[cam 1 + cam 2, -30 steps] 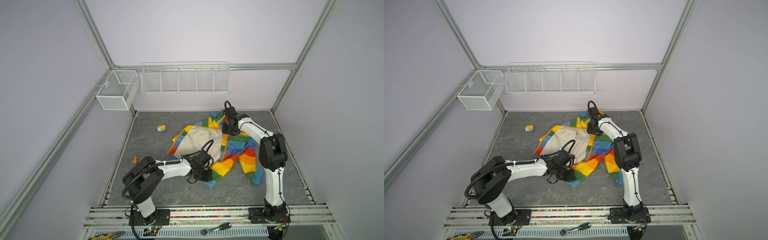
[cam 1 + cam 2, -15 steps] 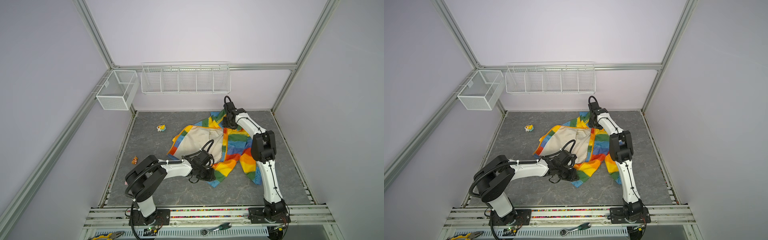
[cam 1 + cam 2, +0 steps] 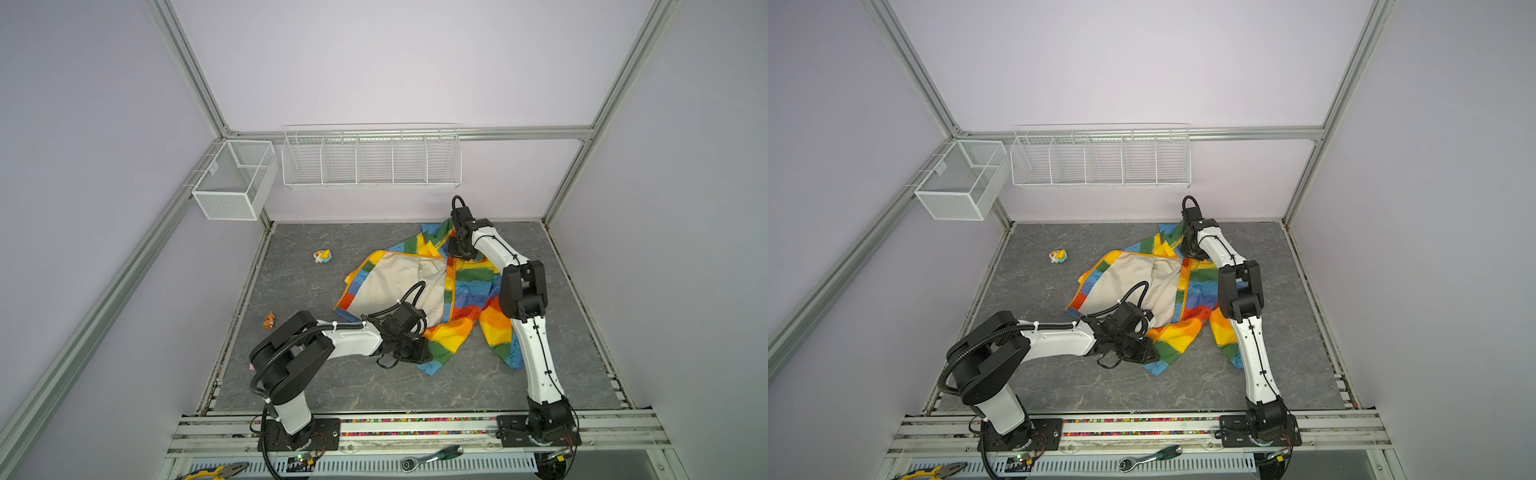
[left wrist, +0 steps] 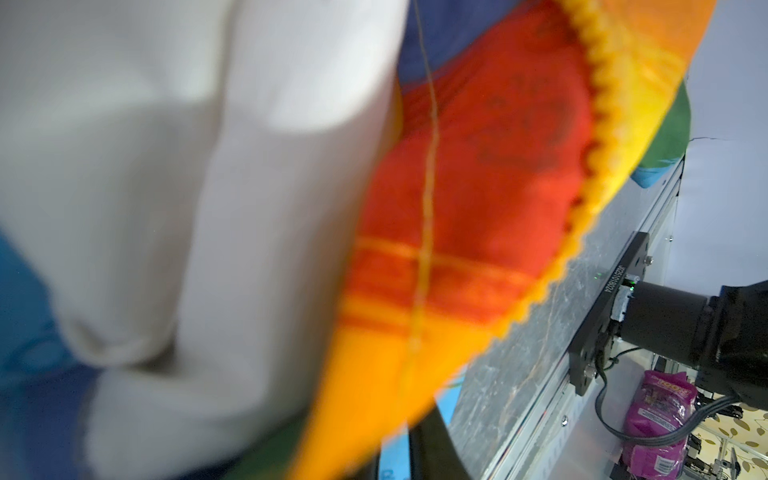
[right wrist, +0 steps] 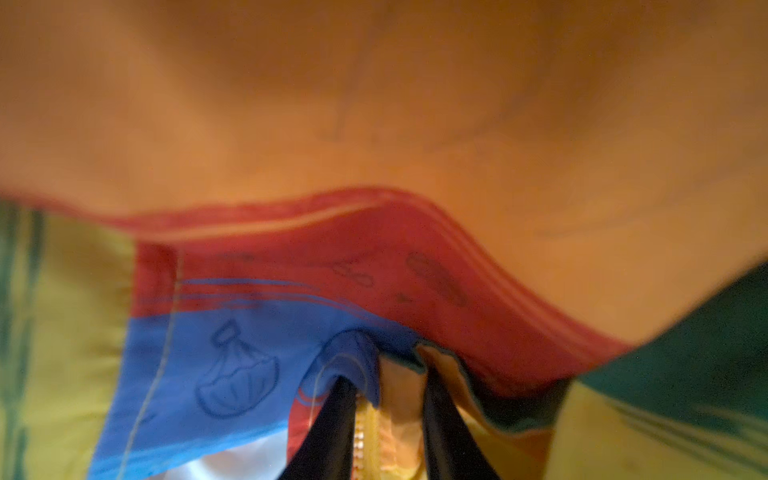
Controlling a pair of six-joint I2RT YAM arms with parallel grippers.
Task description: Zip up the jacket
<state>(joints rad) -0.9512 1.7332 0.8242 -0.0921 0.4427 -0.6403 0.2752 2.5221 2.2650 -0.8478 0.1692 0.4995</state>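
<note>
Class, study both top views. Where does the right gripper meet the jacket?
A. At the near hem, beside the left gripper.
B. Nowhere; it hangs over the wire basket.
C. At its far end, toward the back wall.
C: in both top views the right gripper is down on the jacket at its far end; the left gripper is at the near hem.

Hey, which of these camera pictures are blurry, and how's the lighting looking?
Both top views: sharp, evenly lit, soft shadows, the rainbow-striped thin-fabric jacket crisp. Left wrist view: jacket fabric close to the lens is out of focus; the grey marbled tabletop behind reads sharper. Right wrist view: dim, orange-tinted, nearest fabric smeared, blue panel's print legible.
</note>
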